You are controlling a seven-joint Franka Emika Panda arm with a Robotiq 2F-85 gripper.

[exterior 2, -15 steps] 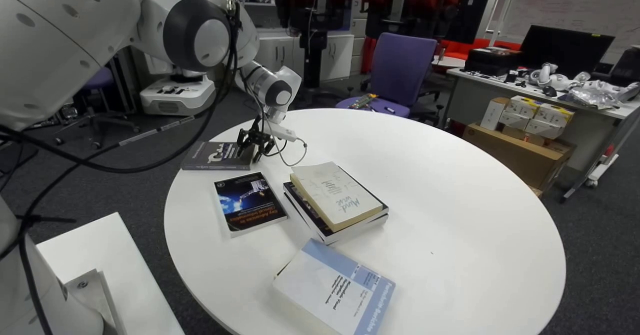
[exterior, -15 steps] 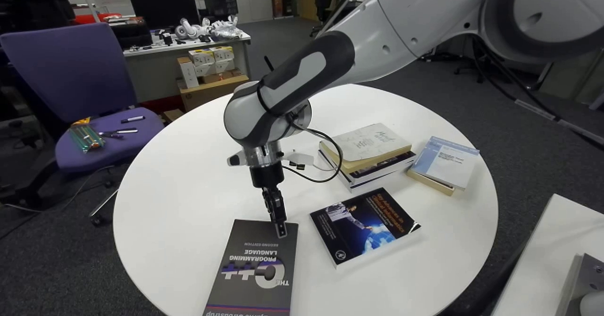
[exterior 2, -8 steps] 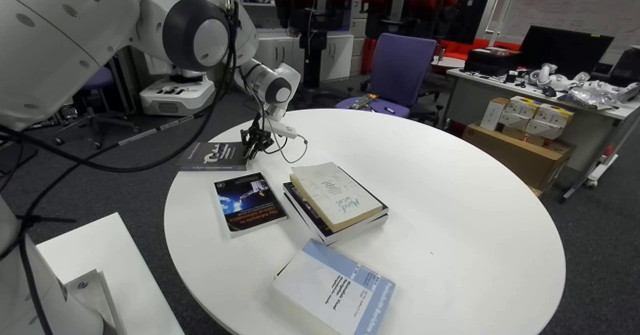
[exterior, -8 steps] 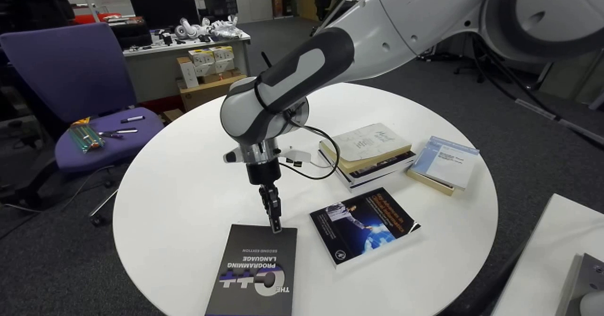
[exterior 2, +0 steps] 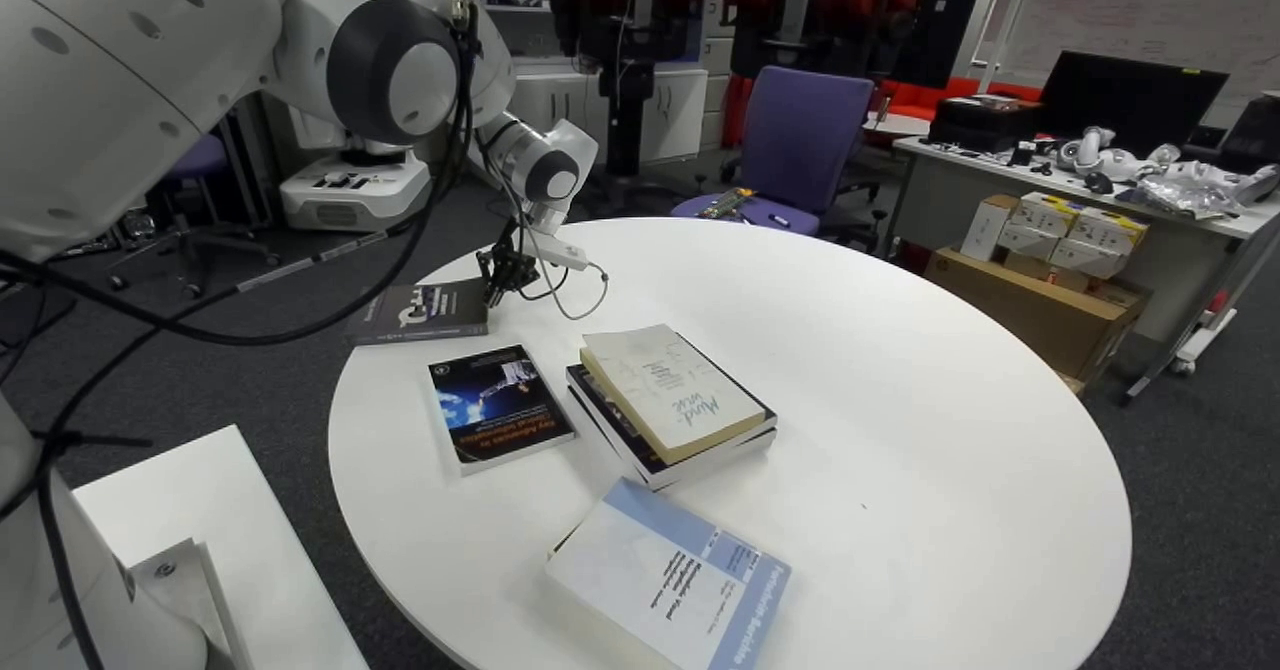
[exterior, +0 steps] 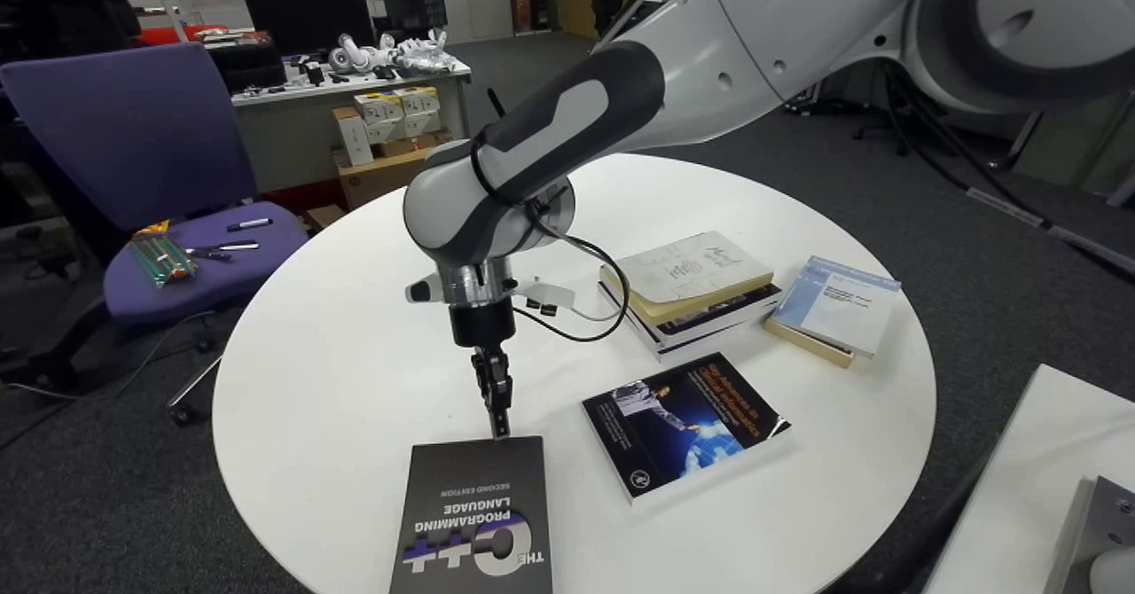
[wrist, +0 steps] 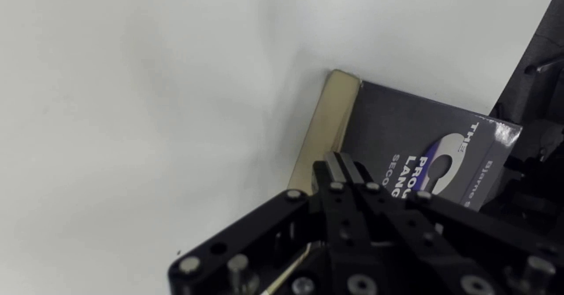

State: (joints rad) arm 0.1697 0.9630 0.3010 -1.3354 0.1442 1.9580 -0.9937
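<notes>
Jaws pressed together; fingertips (wrist: pixel 335 168) mask edge of C++ book (wrist: pixel 387 116); whether gripping it, unclear.

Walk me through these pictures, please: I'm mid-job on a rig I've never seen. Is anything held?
You're driving a jointed robot arm ending in a black gripper. Two views look on from outside; the third looks out from the wrist. On the round white table lie a dark gray C++ book, a Clinical Informatics book, a stack of books and a blue-and-white book. The gripper is shut at the C++ book's page edge, holding nothing; whether it touches the book, I can't tell.
</notes>
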